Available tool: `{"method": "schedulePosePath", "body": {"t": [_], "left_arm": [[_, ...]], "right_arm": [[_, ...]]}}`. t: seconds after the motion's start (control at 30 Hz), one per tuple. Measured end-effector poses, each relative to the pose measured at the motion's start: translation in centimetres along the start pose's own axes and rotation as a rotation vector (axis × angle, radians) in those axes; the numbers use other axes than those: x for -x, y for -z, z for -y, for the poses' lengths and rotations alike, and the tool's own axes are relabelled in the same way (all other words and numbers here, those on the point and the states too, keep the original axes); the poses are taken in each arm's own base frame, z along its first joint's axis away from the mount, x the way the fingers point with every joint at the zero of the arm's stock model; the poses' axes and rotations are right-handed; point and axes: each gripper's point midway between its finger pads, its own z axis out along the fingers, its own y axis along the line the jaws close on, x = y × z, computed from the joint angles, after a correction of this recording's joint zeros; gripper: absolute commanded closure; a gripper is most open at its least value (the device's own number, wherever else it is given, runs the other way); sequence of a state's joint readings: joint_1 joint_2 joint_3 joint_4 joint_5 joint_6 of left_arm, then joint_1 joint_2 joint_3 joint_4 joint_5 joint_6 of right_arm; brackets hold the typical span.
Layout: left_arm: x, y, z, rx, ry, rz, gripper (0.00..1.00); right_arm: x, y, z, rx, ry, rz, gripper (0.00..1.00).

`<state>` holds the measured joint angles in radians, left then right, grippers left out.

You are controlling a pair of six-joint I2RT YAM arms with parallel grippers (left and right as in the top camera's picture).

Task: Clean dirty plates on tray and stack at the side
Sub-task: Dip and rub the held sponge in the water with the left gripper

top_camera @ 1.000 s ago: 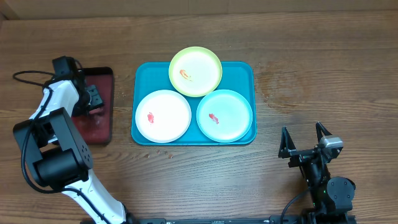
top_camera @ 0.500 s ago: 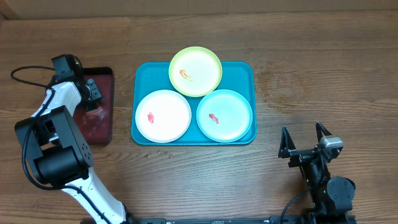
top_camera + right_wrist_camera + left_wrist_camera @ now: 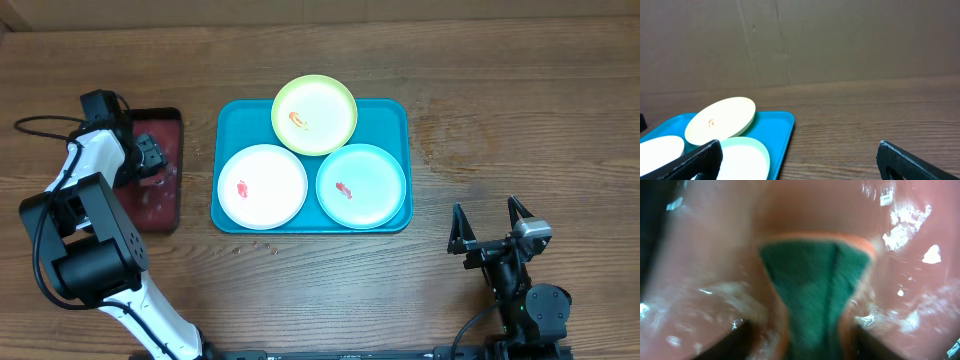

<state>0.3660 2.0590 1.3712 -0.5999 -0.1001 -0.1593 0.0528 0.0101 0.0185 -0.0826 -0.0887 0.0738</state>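
Three dirty plates lie on the turquoise tray (image 3: pixel 395 110): a white one (image 3: pixel 262 186) at front left, a yellow-green one (image 3: pixel 314 114) at the back overlapping the rim, and a pale mint one (image 3: pixel 361 186) at front right. Each carries a small red smear. My left gripper (image 3: pixel 150 163) is down in the dark red tray (image 3: pixel 165 125) left of them. In the left wrist view my left gripper (image 3: pixel 812 332) is closing on a green sponge (image 3: pixel 812 280) with an orange edge, narrow between the dark fingers. My right gripper (image 3: pixel 490 228) stands open at front right, holding nothing.
The dark red tray's wet, glossy floor (image 3: pixel 700 255) fills the left wrist view. A black cable (image 3: pixel 45 122) loops on the table left of that tray. In the right wrist view the yellow-green plate (image 3: pixel 720 120) and mint plate (image 3: pixel 745 155) sit left of bare wood (image 3: pixel 865 125).
My left gripper has shifted slightly back and forth over the dark red tray. The plates, the turquoise tray and the right arm have not moved.
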Motion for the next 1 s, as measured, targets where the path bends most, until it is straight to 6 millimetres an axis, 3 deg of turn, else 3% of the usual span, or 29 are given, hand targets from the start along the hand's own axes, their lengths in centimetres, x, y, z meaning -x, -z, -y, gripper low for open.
{"method": "schedulePosePath", "body": {"t": [0.03, 0.07, 0.17, 0.2, 0.23, 0.27, 0.57, 0.67, 0.73, 0.8, 0.83, 1.0], "left_arm": [[-0.4, 0.1, 0.4, -0.013, -0.001, -0.018, 0.90], [-0.6, 0.1, 0.6, -0.021, 0.002, -0.026, 0.96], [-1.1, 0.3, 1.1, -0.036, -0.001, -0.044, 0.96], [-1.1, 0.3, 1.2, -0.036, -0.003, -0.044, 0.83], [-1.1, 0.3, 1.2, -0.037, -0.001, -0.044, 0.47], [-1.1, 0.3, 1.2, -0.038, -0.002, -0.044, 0.00], [0.1, 0.1, 0.7, -0.038, 0.025, 0.006, 0.00], [0.2, 0.0, 0.8, -0.043, 0.023, 0.012, 0.30], [0.3, 0.0, 0.9, -0.044, 0.020, 0.015, 0.65], [0.3, 0.0, 1.0, -0.042, 0.018, 0.018, 0.89], [0.3, 0.0, 1.1, -0.041, 0.015, 0.019, 0.96], [-0.3, 0.4, 0.6, 0.009, 0.001, -0.017, 0.96]], "right_arm": [[0.0, 0.0, 0.0, 0.000, 0.000, 0.000, 0.00], [0.0, 0.0, 0.0, 0.000, -0.001, 0.000, 0.00], [0.0, 0.0, 0.0, 0.000, 0.000, 0.000, 0.00], [0.0, 0.0, 0.0, 0.000, 0.000, 0.000, 0.00], [0.0, 0.0, 0.0, 0.000, -0.001, 0.000, 0.00], [0.0, 0.0, 0.0, 0.000, 0.000, 0.000, 0.00], [0.0, 0.0, 0.0, 0.000, 0.000, 0.000, 0.00], [0.0, 0.0, 0.0, 0.000, 0.000, 0.000, 0.00], [0.0, 0.0, 0.0, 0.000, -0.001, 0.000, 0.00], [0.0, 0.0, 0.0, 0.000, 0.000, 0.001, 0.00], [0.0, 0.0, 0.0, 0.000, 0.000, 0.000, 0.00], [0.0, 0.0, 0.0, 0.000, 0.000, 0.000, 0.00]]}}
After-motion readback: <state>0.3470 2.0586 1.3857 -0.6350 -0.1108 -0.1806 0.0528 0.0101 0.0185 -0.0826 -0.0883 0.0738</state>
